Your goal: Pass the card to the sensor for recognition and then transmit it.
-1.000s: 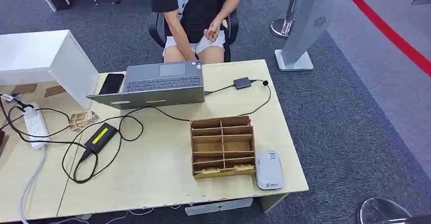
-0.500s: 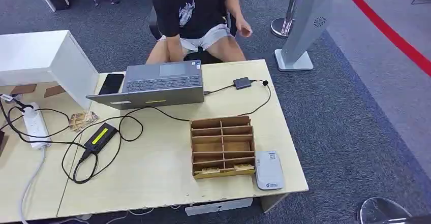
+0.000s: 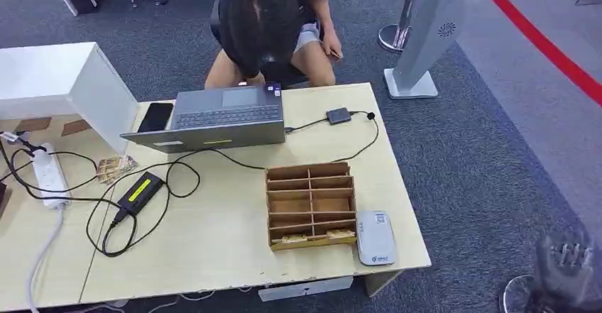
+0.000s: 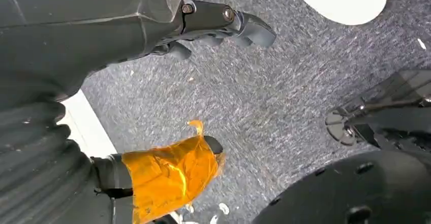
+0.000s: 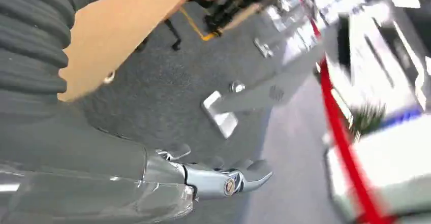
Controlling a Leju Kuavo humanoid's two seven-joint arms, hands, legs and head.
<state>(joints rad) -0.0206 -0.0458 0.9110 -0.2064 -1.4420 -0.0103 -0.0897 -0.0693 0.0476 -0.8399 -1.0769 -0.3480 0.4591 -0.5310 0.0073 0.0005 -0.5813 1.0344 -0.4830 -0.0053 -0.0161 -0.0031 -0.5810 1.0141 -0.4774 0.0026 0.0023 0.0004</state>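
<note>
Fingers [image 3: 568,256] newly in view; person [image 3: 266,22] bent forward.

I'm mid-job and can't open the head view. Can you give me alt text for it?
A wooden divided card box sits on a pale table beside a white card reader. Behind them, a person leans over an open laptop. The right hand shows blurred at the lower right.

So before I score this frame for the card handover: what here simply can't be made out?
- Cards in the wooden organizer: head view, too small to read.
- Right hand: head view, blurred at the corner; right wrist view smeared by motion.
- Left hand: wrist view faces carpet, not the table.
- White sensor: markings too small.
</note>
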